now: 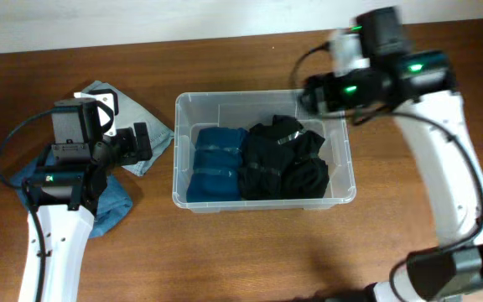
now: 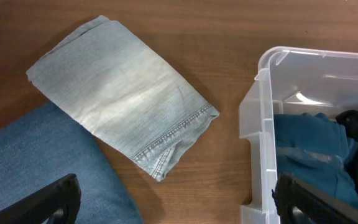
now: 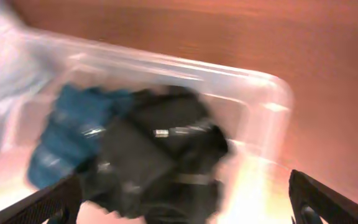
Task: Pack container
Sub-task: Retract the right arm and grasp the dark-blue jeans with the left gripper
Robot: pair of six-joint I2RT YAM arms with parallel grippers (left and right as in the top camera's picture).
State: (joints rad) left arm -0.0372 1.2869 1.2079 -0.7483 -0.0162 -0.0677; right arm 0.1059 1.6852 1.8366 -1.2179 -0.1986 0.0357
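The clear plastic container (image 1: 183, 151) stands mid-table, holding a folded teal-blue garment (image 1: 216, 164) on its left and black clothes (image 1: 285, 159) on its right. My left gripper (image 1: 141, 144) is open and empty, just left of the container, above bare wood in the left wrist view (image 2: 179, 202). A folded light denim piece (image 2: 120, 93) lies beyond it, and a darker blue denim piece (image 2: 36, 168) is under the left finger. My right gripper (image 1: 309, 94) is open and empty above the container's far right corner. The right wrist view is blurred and shows the container (image 3: 278, 93) with the black clothes (image 3: 160, 155).
The light denim piece (image 1: 132, 117) and blue denim piece (image 1: 111, 205) lie on the wooden table left of the container. The table's back edge meets a white wall. Cables run along both arms.
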